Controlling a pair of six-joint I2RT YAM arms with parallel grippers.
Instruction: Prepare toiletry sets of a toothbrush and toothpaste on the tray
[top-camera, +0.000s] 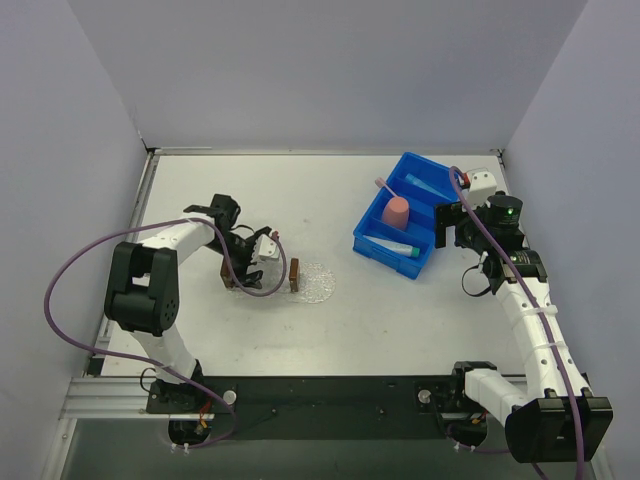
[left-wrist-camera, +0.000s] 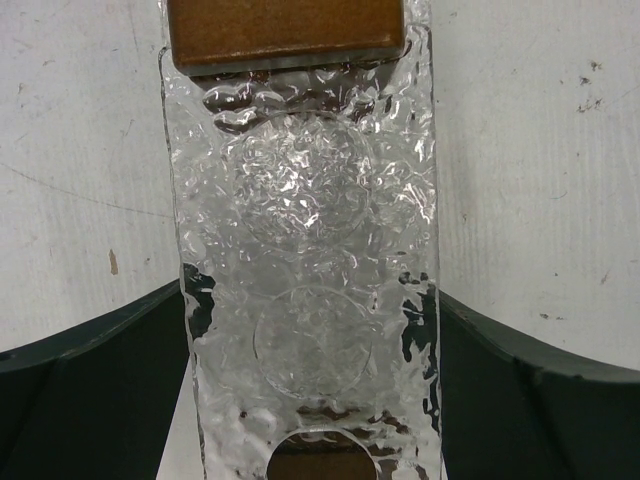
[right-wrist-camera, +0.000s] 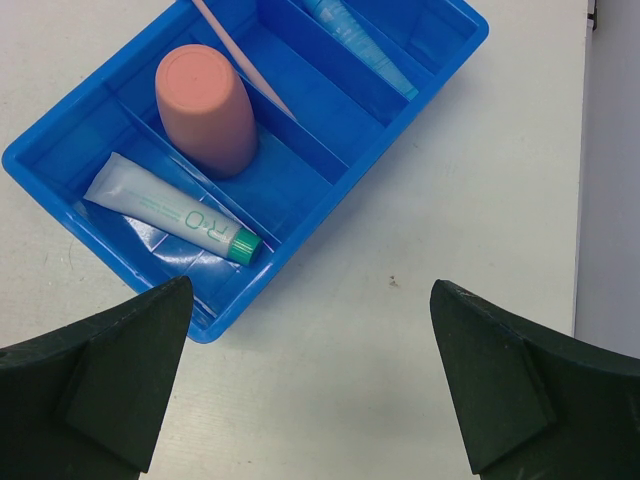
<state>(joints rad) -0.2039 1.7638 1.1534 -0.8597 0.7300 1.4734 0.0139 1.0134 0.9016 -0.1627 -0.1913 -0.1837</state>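
From above, the tray (top-camera: 316, 284) is half hidden under the left gripper (top-camera: 262, 268). At the left wrist, the tray is seen clamped between the fingers, its ends cut off. At the right wrist, the right gripper (right-wrist-camera: 310, 288) is spread empty. The toothbrush (right-wrist-camera: 243, 62), partly hidden behind the cup (right-wrist-camera: 205, 110), and the toothpaste (right-wrist-camera: 170, 208) are seen in the bin (right-wrist-camera: 320, 200).

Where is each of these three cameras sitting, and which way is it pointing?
Top external: fixed above and behind the arms, looking down on the whole table; both arms show, with the left gripper and right gripper.
Left wrist: on the left arm, looking along its dark fingers at the clear tray between them.
Right wrist: on the right arm, looking down past its fingers at the blue bin.
Shared: top and right wrist views both show the bin, pink cup and grey toothpaste tube.
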